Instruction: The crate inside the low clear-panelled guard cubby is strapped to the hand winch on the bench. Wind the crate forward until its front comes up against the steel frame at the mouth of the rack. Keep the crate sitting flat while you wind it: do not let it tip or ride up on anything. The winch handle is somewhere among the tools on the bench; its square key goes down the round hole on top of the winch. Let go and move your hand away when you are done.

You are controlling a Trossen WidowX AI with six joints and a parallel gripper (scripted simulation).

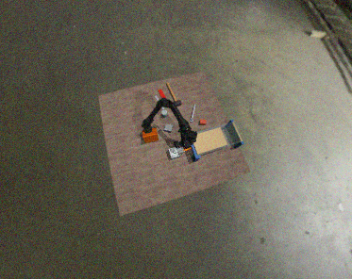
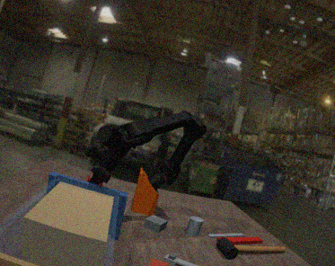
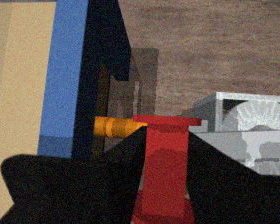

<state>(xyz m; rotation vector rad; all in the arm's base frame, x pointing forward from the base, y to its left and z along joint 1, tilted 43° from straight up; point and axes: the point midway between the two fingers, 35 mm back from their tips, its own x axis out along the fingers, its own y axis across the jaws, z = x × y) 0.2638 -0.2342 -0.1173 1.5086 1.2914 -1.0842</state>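
My gripper (image 3: 162, 132) (image 1: 188, 141) (image 2: 98, 174) is shut on the red winch handle (image 3: 163, 165), which shows between the black fingers in the wrist view. It is low over the bench, between the grey winch (image 3: 241, 129) (image 1: 176, 154) and the blue frame (image 3: 66, 75) (image 1: 195, 155) (image 2: 120, 204) at the cubby mouth. An orange strap (image 3: 113, 126) (image 1: 188, 149) runs from the winch towards the frame. The tan crate (image 1: 210, 140) (image 2: 75, 208) (image 3: 16, 100) sits flat behind the frame. I cannot tell whether the handle's key is in the winch hole.
An orange block (image 1: 150, 137) (image 2: 145, 195) stands at the arm's base. A grey block (image 2: 155, 223), a grey cylinder (image 2: 194, 226), a hammer (image 2: 248, 248), a red tool (image 2: 243, 240) and a wrench (image 1: 192, 112) lie on the bench beyond the arm.
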